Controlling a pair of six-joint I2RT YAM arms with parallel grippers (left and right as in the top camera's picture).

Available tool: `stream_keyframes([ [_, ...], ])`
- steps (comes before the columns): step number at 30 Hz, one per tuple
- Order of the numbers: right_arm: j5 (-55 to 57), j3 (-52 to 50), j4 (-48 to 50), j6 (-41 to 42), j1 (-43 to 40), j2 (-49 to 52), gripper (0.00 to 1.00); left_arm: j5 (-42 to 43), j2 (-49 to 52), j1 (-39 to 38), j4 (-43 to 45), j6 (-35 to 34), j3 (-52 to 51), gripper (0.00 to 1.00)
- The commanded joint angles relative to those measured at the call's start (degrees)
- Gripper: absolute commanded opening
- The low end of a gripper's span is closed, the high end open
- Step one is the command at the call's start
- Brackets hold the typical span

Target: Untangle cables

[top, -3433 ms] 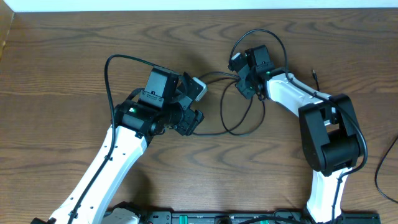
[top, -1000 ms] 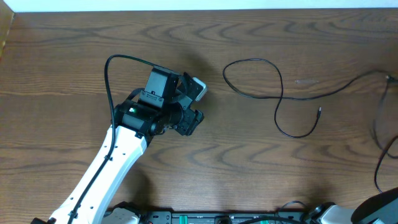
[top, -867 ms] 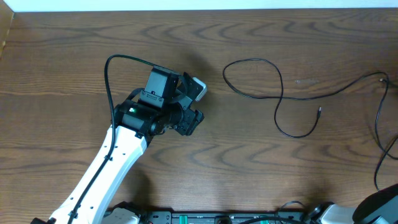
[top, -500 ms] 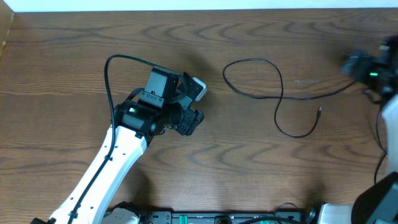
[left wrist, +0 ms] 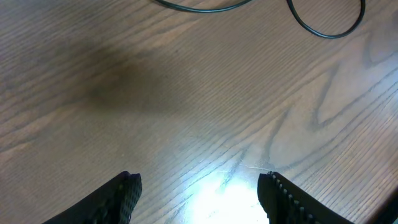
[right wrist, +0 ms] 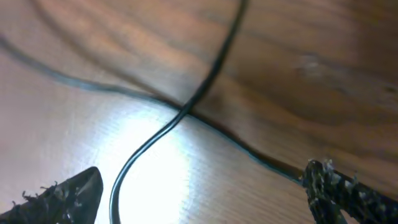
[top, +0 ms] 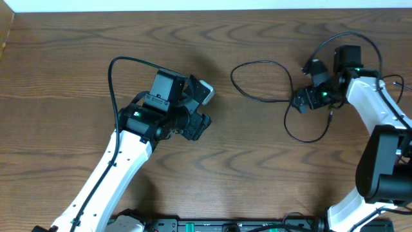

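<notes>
One thin black cable (top: 261,63) lies on the table's right half. It loops, crosses itself and ends in a small plug (top: 330,116). My right gripper (top: 301,100) hovers open just above that crossing (right wrist: 183,111); in the right wrist view (right wrist: 202,199) a strand (right wrist: 124,180) runs between the fingers, apart from both. My left gripper (top: 203,106) is open and empty left of the cable. In the left wrist view (left wrist: 202,193) only bare wood lies between its fingers, and the cable's curves (left wrist: 329,31) show far off at the top.
The wooden table (top: 257,174) runs to a pale wall strip at the back. Thicker black arm cables arc over the left arm (top: 112,77) and the right arm (top: 351,37). The right arm's base (top: 386,167) stands at the front edge, right of centre.
My right arm has swung in from the right edge and now hangs over the cable's crossing. The left arm has not moved, but the cable's loops have.
</notes>
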Motion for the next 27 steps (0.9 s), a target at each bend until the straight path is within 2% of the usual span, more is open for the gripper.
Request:
stream_keyframes([
  [1,-0.94,0.2,-1.42,-13.29,1.64,0.9,0.99,0.94,0.2,0.13,-0.2,0.35,0.04,0.66],
  [8,0.09,0.2,-4.39,-25.62,2.29,1.03,0.98,0.94,0.2,0.13,-0.2,0.35,0.02,0.66],
  [14,-3.41,0.15,-4.79,-28.28,2.29,1.18,0.99,0.94,0.2,0.13,-0.17,0.35,0.02,0.66],
  [21,-8.07,0.15,-1.42,-27.69,3.21,2.08,0.92,0.94,0.2,0.13,-0.2,0.33,0.02,0.66],
  [27,-7.98,0.15,6.6,-17.46,4.5,4.31,0.93,0.96,0.22,0.13,-0.33,0.33,0.02,0.66],
])
